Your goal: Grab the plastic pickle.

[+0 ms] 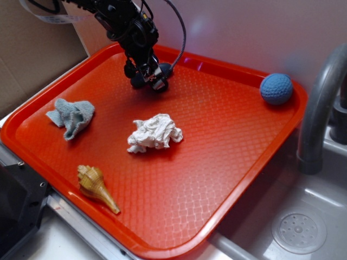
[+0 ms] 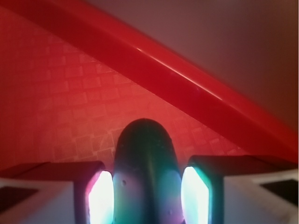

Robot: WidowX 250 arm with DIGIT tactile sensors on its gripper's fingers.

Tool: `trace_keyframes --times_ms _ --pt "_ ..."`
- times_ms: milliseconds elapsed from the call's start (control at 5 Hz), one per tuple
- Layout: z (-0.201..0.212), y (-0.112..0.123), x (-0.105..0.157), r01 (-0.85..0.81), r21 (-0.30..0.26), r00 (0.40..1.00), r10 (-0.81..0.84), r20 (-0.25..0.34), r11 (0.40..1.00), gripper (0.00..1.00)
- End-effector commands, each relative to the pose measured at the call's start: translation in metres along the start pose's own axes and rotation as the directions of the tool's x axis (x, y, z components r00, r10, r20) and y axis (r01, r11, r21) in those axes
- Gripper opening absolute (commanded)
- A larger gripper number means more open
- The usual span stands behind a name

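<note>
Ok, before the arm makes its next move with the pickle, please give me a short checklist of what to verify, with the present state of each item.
1. Plastic pickle lies between the fingers of the end effector: ok.
2. Fingers pressing firmly on it: cannot tell; the wrist view shows them close on both sides, but contact is not clear.
3. Pickle lifted off the red tray: cannot tell.
4. Tray rim close behind the pickle, so watch it when moving: not ok.
5. White crumpled cloth, grey cloth, seashell and blue ball away from the end effector: ok.
</note>
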State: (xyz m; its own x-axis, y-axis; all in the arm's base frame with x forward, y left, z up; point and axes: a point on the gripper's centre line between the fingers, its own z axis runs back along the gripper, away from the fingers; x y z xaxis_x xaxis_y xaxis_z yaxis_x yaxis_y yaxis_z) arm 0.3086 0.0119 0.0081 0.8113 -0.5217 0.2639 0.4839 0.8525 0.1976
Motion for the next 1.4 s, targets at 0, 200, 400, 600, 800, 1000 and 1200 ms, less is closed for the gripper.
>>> trace_keyframes --times_ms 0,200,400,600,800,1000,1200 --pt "0.02 -0.019 -0.017 -0.014 -0.051 0.999 0.012 -0.05 0.999 0.0" --pt "0.053 -0.026 -0.019 -0.132 -0.072 0.989 0.126 -0.082 0.989 0.0" --pt "0.109 -0.043 -0.009 -0.375 -0.112 0.915 0.349 -0.202 0.92 0.0" --pt "0.158 -0.04 0.006 -0.528 -0.066 0.835 0.504 -0.222 0.847 0.0" --pt "0.203 -0.027 0.017 -0.577 -0.096 0.807 0.547 -0.223 0.811 0.0" --pt "0.208 -0.028 0.023 -0.568 -0.097 0.816 0.544 -0.196 0.817 0.0" --pt "0.201 -0.028 0.022 -0.567 -0.067 0.816 0.548 -0.182 0.821 0.0"
